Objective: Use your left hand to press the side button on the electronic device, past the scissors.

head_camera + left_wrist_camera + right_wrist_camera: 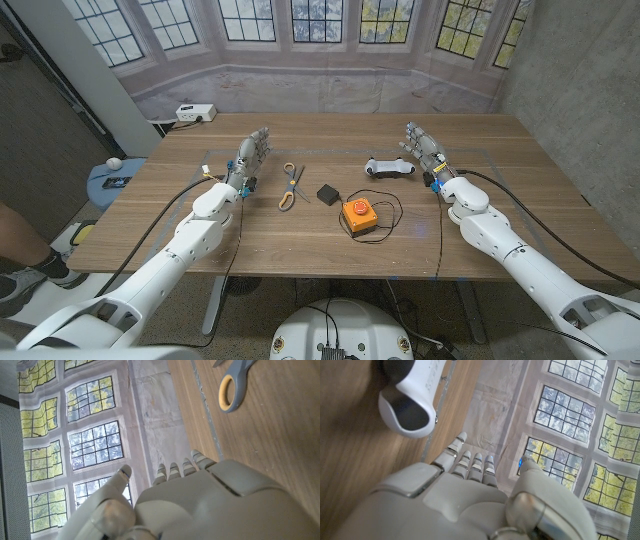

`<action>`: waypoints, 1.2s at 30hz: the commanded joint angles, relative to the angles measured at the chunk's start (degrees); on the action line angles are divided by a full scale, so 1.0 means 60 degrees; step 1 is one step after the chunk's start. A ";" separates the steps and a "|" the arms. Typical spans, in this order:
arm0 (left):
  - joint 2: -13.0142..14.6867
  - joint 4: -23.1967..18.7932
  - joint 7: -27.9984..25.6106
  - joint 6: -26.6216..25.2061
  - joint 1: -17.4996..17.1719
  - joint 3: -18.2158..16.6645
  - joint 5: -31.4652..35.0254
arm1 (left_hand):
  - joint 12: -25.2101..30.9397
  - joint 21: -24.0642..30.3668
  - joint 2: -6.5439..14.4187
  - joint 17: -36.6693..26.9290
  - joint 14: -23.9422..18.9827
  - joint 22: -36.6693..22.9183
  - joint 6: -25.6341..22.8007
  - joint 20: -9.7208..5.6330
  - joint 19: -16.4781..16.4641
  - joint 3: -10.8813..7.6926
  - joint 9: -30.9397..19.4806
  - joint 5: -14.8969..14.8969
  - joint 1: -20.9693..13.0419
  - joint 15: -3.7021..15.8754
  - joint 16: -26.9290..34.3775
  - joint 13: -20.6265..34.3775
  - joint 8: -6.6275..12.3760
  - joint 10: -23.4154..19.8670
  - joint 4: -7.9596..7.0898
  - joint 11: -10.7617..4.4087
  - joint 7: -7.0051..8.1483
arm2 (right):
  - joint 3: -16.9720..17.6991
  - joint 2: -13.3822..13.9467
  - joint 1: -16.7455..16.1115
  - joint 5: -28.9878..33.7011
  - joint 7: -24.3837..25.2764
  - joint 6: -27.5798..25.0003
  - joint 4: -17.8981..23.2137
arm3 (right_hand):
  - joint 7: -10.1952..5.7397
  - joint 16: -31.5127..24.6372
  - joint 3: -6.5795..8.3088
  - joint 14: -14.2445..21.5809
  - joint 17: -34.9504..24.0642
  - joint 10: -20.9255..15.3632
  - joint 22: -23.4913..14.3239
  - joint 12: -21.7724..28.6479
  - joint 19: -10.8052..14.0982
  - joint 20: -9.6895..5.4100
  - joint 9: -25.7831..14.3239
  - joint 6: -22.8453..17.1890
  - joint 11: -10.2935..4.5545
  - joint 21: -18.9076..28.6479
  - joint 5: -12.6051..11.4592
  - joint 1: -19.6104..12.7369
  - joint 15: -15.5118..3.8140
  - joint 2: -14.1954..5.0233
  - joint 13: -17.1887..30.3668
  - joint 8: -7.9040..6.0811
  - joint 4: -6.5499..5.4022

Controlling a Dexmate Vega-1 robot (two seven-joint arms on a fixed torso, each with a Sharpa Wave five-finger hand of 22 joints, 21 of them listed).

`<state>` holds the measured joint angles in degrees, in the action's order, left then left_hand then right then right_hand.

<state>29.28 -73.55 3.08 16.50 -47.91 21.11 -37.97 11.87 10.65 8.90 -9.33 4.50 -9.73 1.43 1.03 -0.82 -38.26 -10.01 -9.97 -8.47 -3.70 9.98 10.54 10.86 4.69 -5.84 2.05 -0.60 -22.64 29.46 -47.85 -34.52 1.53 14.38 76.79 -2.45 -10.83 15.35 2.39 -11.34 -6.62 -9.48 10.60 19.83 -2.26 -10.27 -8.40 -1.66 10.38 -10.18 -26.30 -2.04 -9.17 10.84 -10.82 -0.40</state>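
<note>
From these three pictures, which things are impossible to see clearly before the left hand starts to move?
- Side button of the white electronic device: too small in the head view; cut off by the edge in the right wrist view.
- Scissors: blades cut off by the edge in the left wrist view.
- Small black box: too small in the head view to identify.

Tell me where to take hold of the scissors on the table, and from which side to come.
Grip the scissors by the handle loops on the left side, or across the narrow shank just right of them. They lie flat, blades spread open to the right, so come from above. The left hand is nearest, just to their left, holding nothing.
</note>
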 commanded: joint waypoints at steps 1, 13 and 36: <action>0.0058 -0.0327 0.0016 0.0042 -0.0051 0.0023 0.0047 | 0.0070 0.0070 0.0034 -0.0025 -0.0041 -0.0012 -0.0089 0.0043 -0.0082 -0.0025 -0.0018 -0.0012 -0.0102 0.0003 0.0061 0.0045 0.0026 -0.0076 0.0111 0.0002 0.0016 | 0.0192 0.0412 -0.0530 0.0103 0.0343 -0.0115 0.0880 | 0.0025 -0.0089 0.0025 0.0071 -0.0018 -0.0008 -0.0028 0.0058 0.0012 -0.0505 -0.0049 -0.0113 0.0032 0.0057 -0.0036 -0.0068 -0.0321 0.0014 0.0024 -0.0038 0.0086; 0.0422 -0.1209 -0.0148 0.0075 -0.0329 0.0095 0.0451 | 0.0071 0.0074 0.0035 -0.0023 -0.0071 -0.0010 -0.0151 0.0060 -0.0114 -0.0055 -0.0017 -0.0015 -0.0192 -0.0015 0.0047 0.0043 0.0018 -0.0128 0.0226 0.0005 0.0010 | 0.0272 0.0617 -0.0810 0.0195 0.0498 -0.0156 0.1297 | 0.0023 -0.0095 0.0034 0.0054 -0.0011 0.0003 -0.0028 0.0063 0.0001 -0.0493 -0.0049 -0.0122 0.0039 0.0060 -0.0029 -0.0080 -0.0312 0.0024 0.0024 -0.0036 0.0156; 0.1213 -0.2786 -0.0399 -0.0382 -0.0544 0.0309 0.1367 | 0.0062 0.0074 -0.0025 -0.0022 -0.0127 -0.0007 -0.0188 0.0107 -0.0160 -0.0069 -0.0016 -0.0030 -0.0347 -0.0043 0.0035 0.0039 -0.0013 -0.0195 0.0457 -0.0015 -0.0042 | 0.0299 0.0611 -0.0750 0.0160 0.0423 -0.0155 0.1047 | 0.0053 -0.0116 0.0061 0.0035 -0.0006 0.0028 -0.0029 0.0071 -0.0014 -0.0457 -0.0052 -0.0183 0.0100 0.0068 -0.0020 -0.0086 -0.0282 0.0001 0.0025 -0.0047 0.0272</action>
<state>34.63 -86.07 2.18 14.84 -50.38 22.42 -33.10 12.08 10.65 8.75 -9.34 4.19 -9.60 0.82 1.55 -1.34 -38.56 -10.00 -9.97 -9.69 -4.00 9.98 10.53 10.86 3.77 -3.46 1.73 -0.61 -20.89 32.97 -52.68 -33.51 4.35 13.58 83.90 -2.14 -11.27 15.58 2.39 -11.18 -6.40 -9.47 10.59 19.82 -2.26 -10.26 -8.71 -1.45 10.37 -10.14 -26.30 -2.04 -9.17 10.83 -10.82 0.80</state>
